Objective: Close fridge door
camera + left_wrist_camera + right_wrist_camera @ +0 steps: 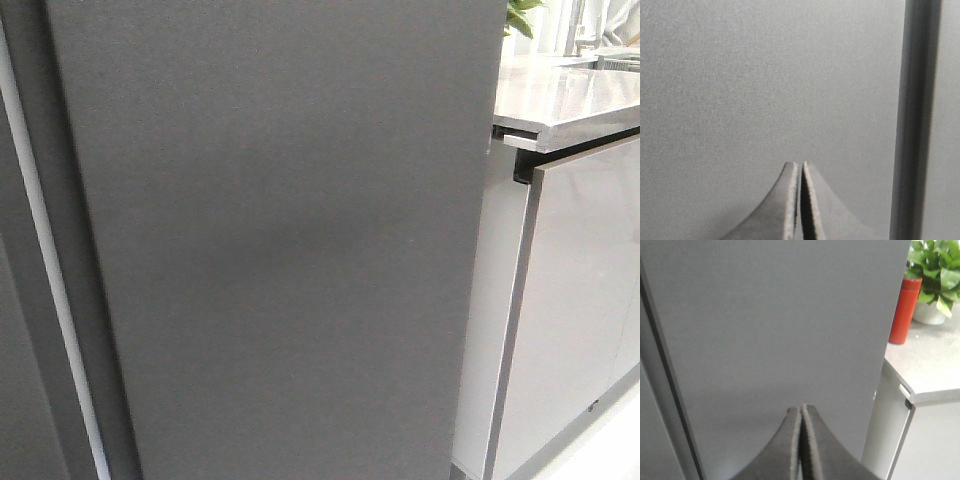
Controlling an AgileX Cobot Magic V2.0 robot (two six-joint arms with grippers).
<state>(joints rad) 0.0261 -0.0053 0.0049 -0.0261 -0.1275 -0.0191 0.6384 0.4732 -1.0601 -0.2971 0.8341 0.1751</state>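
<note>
The fridge door (280, 240) is a tall, flat, matte dark-grey panel that fills most of the front view. It also fills the left wrist view (765, 85) and the right wrist view (780, 330). Neither arm shows in the front view. My left gripper (800, 164) is shut and empty, its tips pointing at the door's flat face, close to it. A dark vertical gap (915, 120) runs beside it. My right gripper (801, 407) is shut and empty, also pointing at the door face.
A glossy pale-grey cabinet front (575, 310) with a dark rim stands right of the door under a grey countertop (560, 95). A red bottle (905, 310) and a potted plant (935, 275) stand on the counter. A pale strip (50, 280) runs down the door's left.
</note>
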